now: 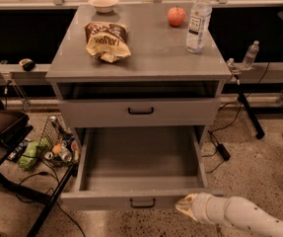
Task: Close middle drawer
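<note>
We look for words first. The chip bag (106, 41) on top of the grey cabinet (146, 63) is brown & yellow w/ big letters on it, but we can't read them. The water bottle (199, 21) has a white label w/ small dark marks, and we can't read those either.

The middle drawer (106, 200) is pulled far out, low down at the front of the cabinet. Its front is wide, low & grey, w/ a small black handle (142, 202) in the middle. Its tray is deep & grey inside. Above it sits a taller grey drawer (180, 112) w/ its own black handle, pushed in. Above that is a dark open gap under the cabinet top.

The gripper (184, 207) is white w/ a yellowish tip. It comes in from the bottom right corner of the view & sits just by the right end of the middle drawer's front. We can't tell if it touches, but the pincer is shut.

Also on top: a small white bowl (104, 3) at the back & a red apple (176, 16) near the bottle. On the floor by the left side lie cans (62, 149) & a green thing (30, 154).
</note>
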Tool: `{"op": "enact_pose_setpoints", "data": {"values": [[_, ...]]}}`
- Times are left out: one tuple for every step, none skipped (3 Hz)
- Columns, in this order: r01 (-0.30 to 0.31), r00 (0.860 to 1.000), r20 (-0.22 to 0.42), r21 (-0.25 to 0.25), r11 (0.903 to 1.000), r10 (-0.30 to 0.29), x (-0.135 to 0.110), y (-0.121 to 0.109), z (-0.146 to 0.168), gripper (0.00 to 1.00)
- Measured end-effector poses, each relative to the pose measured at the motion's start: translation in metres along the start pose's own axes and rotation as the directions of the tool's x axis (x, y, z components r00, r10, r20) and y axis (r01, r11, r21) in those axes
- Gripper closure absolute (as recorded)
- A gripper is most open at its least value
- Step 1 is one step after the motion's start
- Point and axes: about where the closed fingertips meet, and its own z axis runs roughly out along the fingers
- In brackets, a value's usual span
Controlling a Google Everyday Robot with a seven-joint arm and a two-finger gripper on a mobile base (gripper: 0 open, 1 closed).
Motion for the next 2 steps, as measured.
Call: {"op": "enact_pose_setpoints", "data": {"values": [[0.003, 1.0, 0.019, 0.003, 1.0, -0.003, -0.006, -0.005, 0.004, 1.0], [0.011, 0.997, 0.073, 0.02, 0.9997, -0.012, -0.025, -0.037, 0.019, 1.0]]}}
